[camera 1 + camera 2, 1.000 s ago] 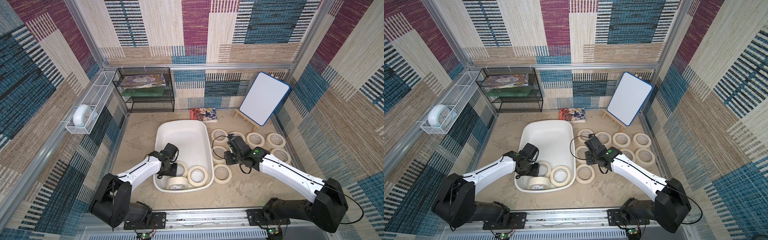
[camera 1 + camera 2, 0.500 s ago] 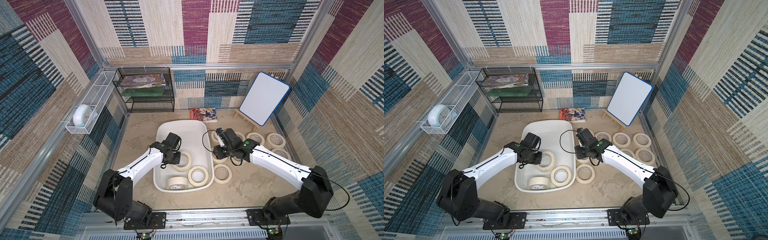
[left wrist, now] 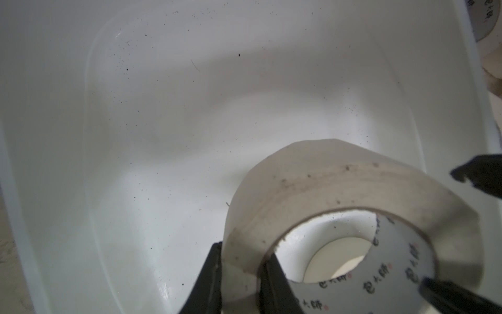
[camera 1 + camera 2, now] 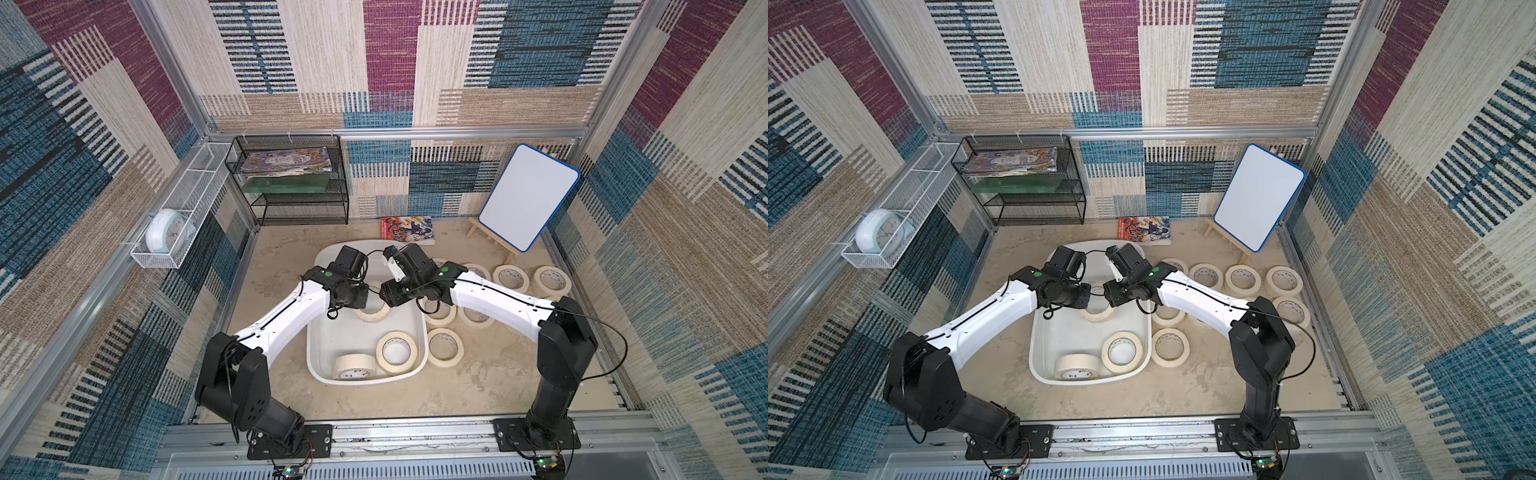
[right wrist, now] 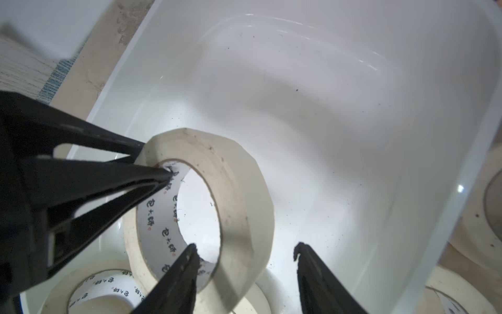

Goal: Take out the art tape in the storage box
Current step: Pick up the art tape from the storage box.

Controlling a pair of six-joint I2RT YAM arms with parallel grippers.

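Observe the storage box (image 4: 345,332): one tilted art tape roll (image 3: 326,185) lies mid-box. The left gripper (image 3: 241,255) clamps its wall. The right gripper (image 5: 244,246) straddles another wall section, jaws parted, apparently not yet gripping.

"包大師" on art tape core (image 5: 154,217)

tabletop (image 4: 374,399) | storage box (image 4: 316,353) | art tape (image 4: 446,362) | book (image 4: 407,228) | whiteboard easel (image 4: 528,203) | wire rack (image 4: 299,208)
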